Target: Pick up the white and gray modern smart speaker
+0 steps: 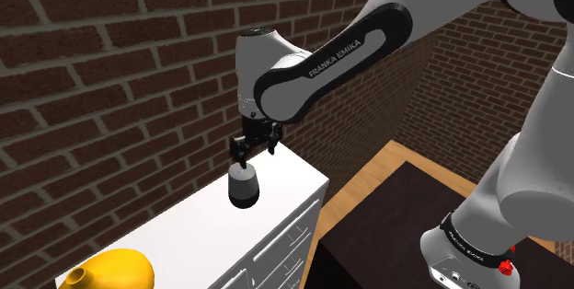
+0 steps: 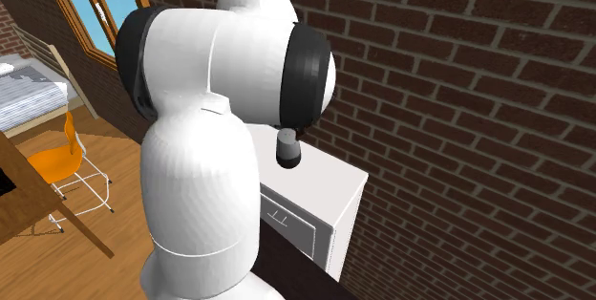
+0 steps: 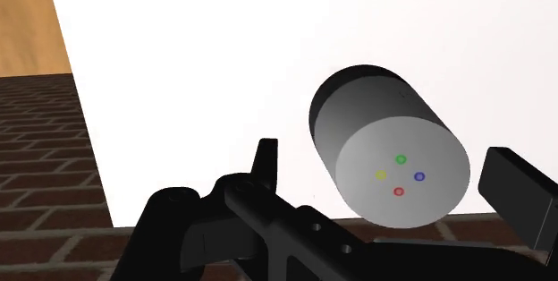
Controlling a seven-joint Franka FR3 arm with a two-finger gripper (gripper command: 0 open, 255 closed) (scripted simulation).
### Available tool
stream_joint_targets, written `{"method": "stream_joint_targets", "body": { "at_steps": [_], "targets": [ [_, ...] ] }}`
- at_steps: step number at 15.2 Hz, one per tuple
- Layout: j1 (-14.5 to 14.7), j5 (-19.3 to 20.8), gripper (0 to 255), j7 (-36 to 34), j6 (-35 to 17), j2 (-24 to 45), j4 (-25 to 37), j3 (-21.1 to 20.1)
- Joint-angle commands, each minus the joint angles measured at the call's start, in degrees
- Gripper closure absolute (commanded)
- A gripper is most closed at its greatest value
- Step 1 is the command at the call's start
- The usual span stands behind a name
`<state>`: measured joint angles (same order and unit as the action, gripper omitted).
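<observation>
The speaker (image 1: 244,189) stands upright on the white table (image 1: 184,232). The gripper (image 1: 254,155) hangs just above it, at its 12 o'clock. It is wide open and holds nothing. In the shoulder view, a yellow jug (image 1: 110,269) sits at the speaker's 7 o'clock.

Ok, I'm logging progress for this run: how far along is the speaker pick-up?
Done: the gripper is lined up right above the speaker. In hand: the wrist view has its open fingers either side of the speaker's top, not touching. Left: descend, close, lift; the speaker stands on the white cabinet.
</observation>
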<state>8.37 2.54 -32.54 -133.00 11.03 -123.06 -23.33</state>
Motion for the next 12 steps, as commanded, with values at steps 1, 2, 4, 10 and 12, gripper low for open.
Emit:
{"method": "stream_joint_targets", "body": {
  "at_steps": [1,2,4,10,12],
  "targets": [
    [1.47,1.93,0,-2.43,-0.62,4.88,3.28,-0.01],
    [2.22,2.72,0,-3.37,-0.9,7.08,4.75,0.12],
    [2.72,3.26,0,-3.86,-1.64,8.47,5.21,0.4],
    [3.56,5.19,0,-4.95,-5.68,12.18,4.65,1.49],
    [3.57,5.19,0,-4.95,-5.69,12.18,4.65,1.5]
  ]
}}
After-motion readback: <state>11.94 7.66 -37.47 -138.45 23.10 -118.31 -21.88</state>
